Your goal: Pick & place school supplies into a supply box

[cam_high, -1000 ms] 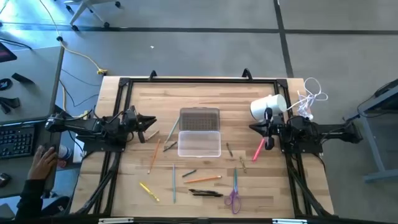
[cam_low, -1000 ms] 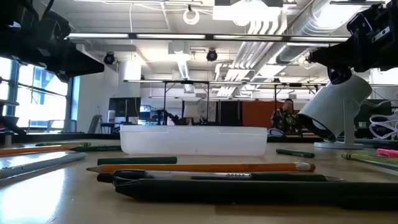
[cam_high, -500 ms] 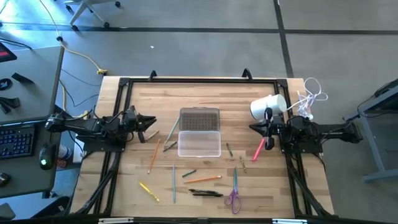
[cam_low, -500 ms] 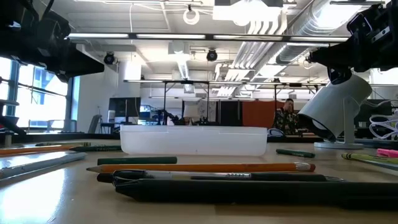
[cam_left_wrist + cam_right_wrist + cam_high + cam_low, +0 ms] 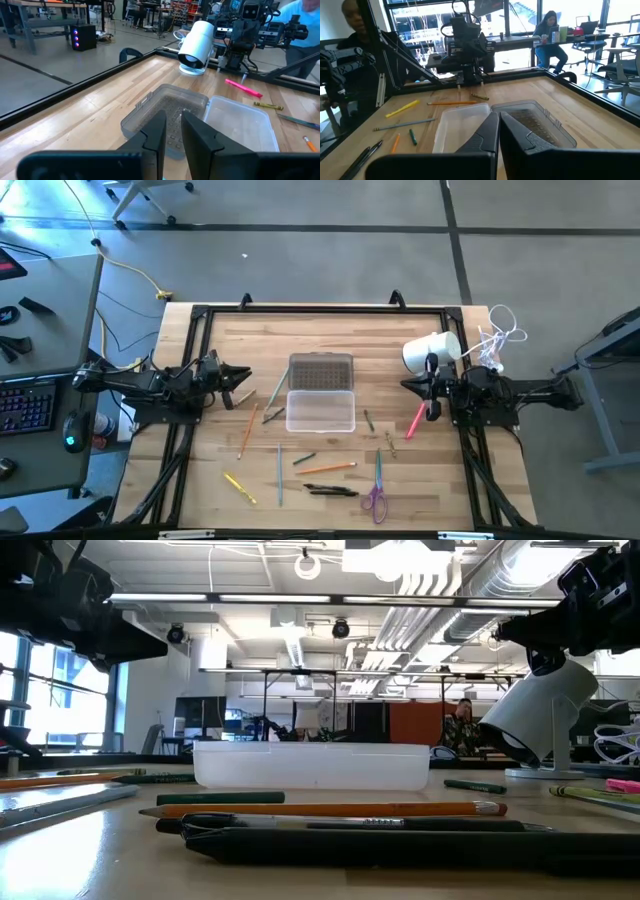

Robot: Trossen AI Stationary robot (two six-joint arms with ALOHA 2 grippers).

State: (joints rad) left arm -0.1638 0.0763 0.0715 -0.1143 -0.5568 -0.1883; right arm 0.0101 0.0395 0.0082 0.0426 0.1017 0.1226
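Observation:
The supply box [image 5: 320, 411] is a clear tray at the table's middle. Its greyish lid [image 5: 320, 369] lies open flat on the far side. School supplies lie loose on the wood around it: an orange pencil [image 5: 245, 431], a green pencil [image 5: 277, 390], a yellow one [image 5: 239, 487], an orange pencil [image 5: 328, 468], black pens [image 5: 330, 491], purple scissors [image 5: 376, 491] and a pink marker [image 5: 415, 420]. My left gripper [image 5: 248, 375] hovers level at the table's left, slightly open with nothing between its fingers [image 5: 155, 132]. My right gripper [image 5: 405, 385] hovers level at the right, shut and empty.
A white cylindrical object [image 5: 432, 351] stands at the far right beside my right gripper. A white cable bundle [image 5: 500, 335] lies behind it. A black frame [image 5: 320, 308] borders the table. In the low view, pencils and a black pen [image 5: 400, 840] lie in front of the box [image 5: 310, 765].
Both arms have kept still, and so has everything on the table. A person's arm at the desk to the left of the table has gone out of the high view.

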